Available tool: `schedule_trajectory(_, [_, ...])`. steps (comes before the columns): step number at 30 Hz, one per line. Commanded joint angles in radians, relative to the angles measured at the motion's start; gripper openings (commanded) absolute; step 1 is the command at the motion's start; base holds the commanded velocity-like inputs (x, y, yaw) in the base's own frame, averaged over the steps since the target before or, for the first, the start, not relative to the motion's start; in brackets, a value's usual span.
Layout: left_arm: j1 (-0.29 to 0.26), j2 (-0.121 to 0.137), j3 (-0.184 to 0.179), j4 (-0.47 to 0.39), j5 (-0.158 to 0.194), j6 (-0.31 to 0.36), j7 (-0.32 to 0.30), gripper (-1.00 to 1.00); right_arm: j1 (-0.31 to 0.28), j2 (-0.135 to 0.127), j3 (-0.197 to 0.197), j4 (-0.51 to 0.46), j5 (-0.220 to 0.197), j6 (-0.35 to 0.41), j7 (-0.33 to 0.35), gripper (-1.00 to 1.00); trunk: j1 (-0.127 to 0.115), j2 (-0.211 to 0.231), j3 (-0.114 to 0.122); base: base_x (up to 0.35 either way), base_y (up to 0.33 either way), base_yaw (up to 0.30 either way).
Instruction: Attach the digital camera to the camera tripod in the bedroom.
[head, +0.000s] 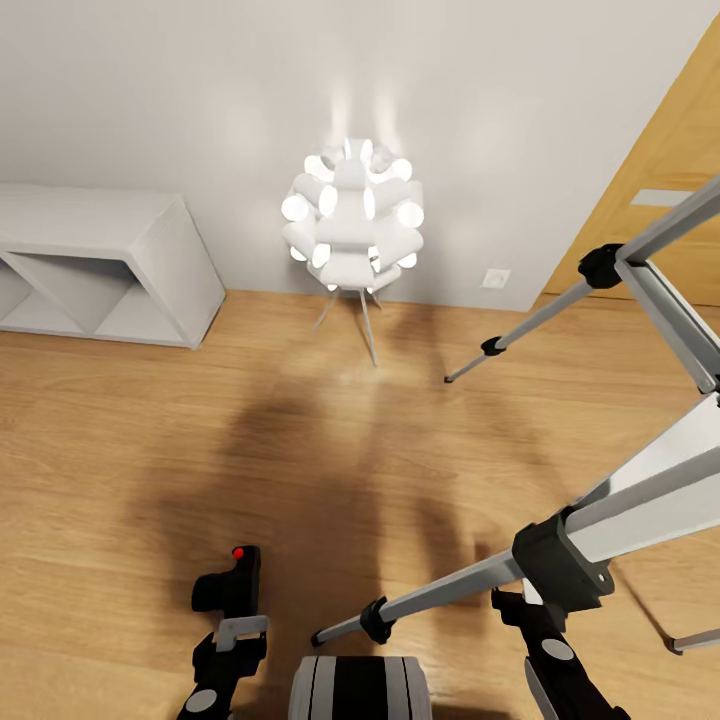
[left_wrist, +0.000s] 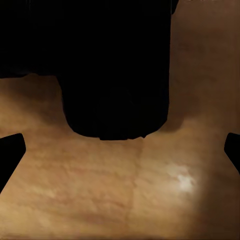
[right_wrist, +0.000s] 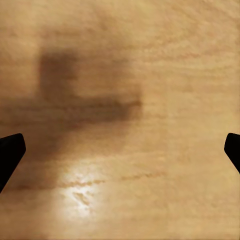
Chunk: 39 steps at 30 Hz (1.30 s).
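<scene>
Nearest the head camera, the robot's trunk (head: 360, 688) sits at the bottom edge, with an arm to either side. At the left, the camera (head: 229, 582), black with a red spot on top, sits at the tip of the left gripper (head: 232, 625), above the wood floor (head: 140, 440). In the left wrist view the camera (left_wrist: 115, 65) is a large black mass ahead of the fingers (left_wrist: 11, 150), whose tips stand far apart at the two edges of the picture; whether they clasp the camera I cannot tell from these pictures.

Just beside the trunk on the right, the tripod (head: 600, 520) fills the right side of the head view. Its silver legs with black joints spread out: one reaches down toward the trunk, ending in a black foot close to it, another stretches toward the far wall, its foot resting on the floor near the lamp. The right gripper (head: 540, 625) sits right under a big black joint of the near leg. In the right wrist view its fingertips (right_wrist: 10, 152) are wide apart with nothing between them, only floor (right_wrist: 130, 60) with a dark shadow and a bright glint.

Farther off, a white lamp (head: 352, 218) on thin legs glows against the grey wall (head: 200, 90). White cube shelves (head: 100, 265) stand at the left along that wall, and a wooden door (head: 665, 190) is at the right, behind the tripod.
</scene>
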Motion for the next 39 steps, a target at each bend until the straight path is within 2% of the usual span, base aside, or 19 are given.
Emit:
schedule_trajectory(1, [0.000, 0.000, 0.000, 0.001, -0.002, -0.003, 0.004, 1.00, 0.000, 0.000, 0.000, 0.000, 0.007, 0.001, -0.002, 1.00, 0.000, 0.000, -0.001, 0.000, 0.000, 0.000])
schedule_trajectory(14, [0.000, 0.000, 0.000, -0.008, -0.003, -0.003, 0.005, 1.00, 0.000, 0.001, 0.000, 0.000, 0.007, 0.001, -0.002, 1.00, 0.000, 0.000, -0.001, 0.000, 0.000, 0.000])
schedule_trajectory(23, [0.000, 0.000, 0.000, -0.006, -0.003, -0.003, 0.005, 1.00, 0.000, 0.001, 0.000, 0.000, 0.007, 0.001, -0.002, 1.00, 0.004, -0.002, -0.035, 0.000, 0.000, 0.000])
schedule_trajectory(39, [-0.001, 0.000, 0.001, -0.013, -0.003, -0.004, 0.006, 1.00, 0.000, 0.001, 0.000, 0.000, 0.007, 0.001, -0.001, 1.00, 0.004, -0.002, -0.035, 0.000, 0.000, 0.000])
